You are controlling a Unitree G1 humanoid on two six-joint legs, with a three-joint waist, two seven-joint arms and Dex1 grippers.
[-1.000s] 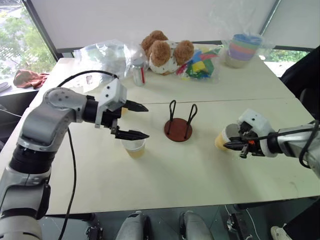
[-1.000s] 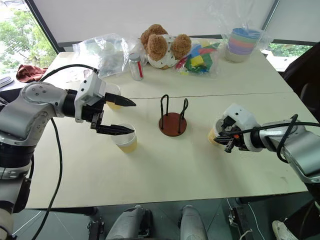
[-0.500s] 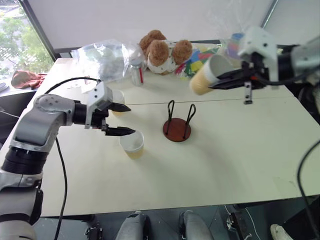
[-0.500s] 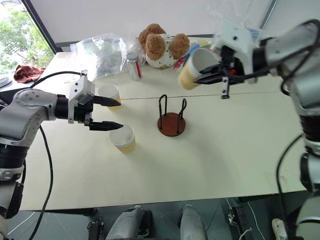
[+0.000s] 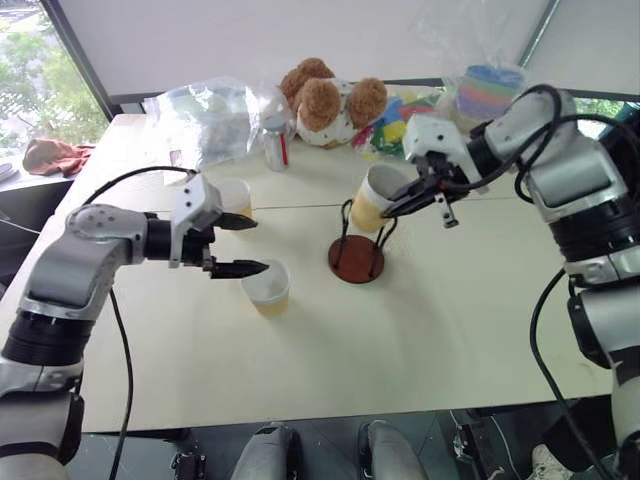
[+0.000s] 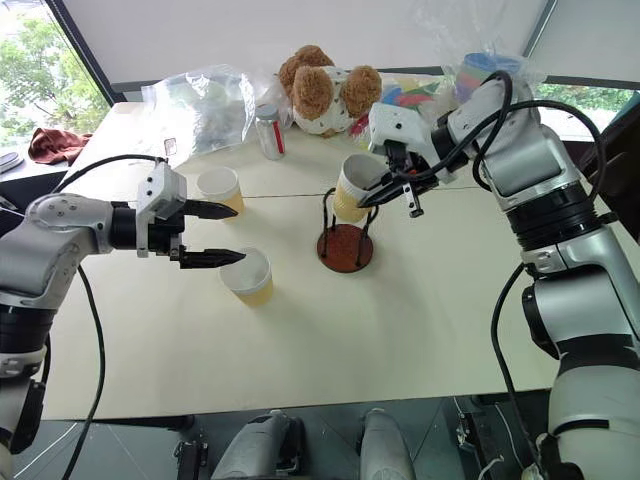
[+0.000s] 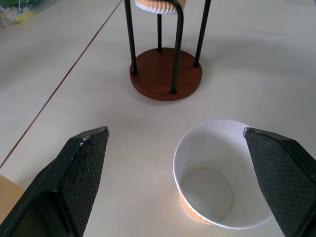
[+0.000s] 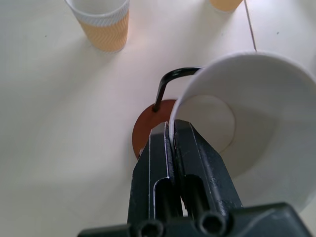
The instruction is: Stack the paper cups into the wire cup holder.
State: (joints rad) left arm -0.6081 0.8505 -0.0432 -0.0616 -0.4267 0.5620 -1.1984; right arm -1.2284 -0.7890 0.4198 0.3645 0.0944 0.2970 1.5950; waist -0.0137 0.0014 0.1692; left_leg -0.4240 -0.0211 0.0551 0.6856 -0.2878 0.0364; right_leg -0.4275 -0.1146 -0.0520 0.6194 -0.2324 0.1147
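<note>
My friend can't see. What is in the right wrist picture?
The right hand pinches the rim of a white paper cup, holding it over the brown wire cup holder. Another paper cup stands farther off on the pale table.

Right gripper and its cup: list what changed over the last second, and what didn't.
The right gripper, shut on a paper cup, lifted it off the table's right side and carried it left, above the wire cup holder. The left gripper stays open beside the near cup; holder and far cup unmoved.
</note>
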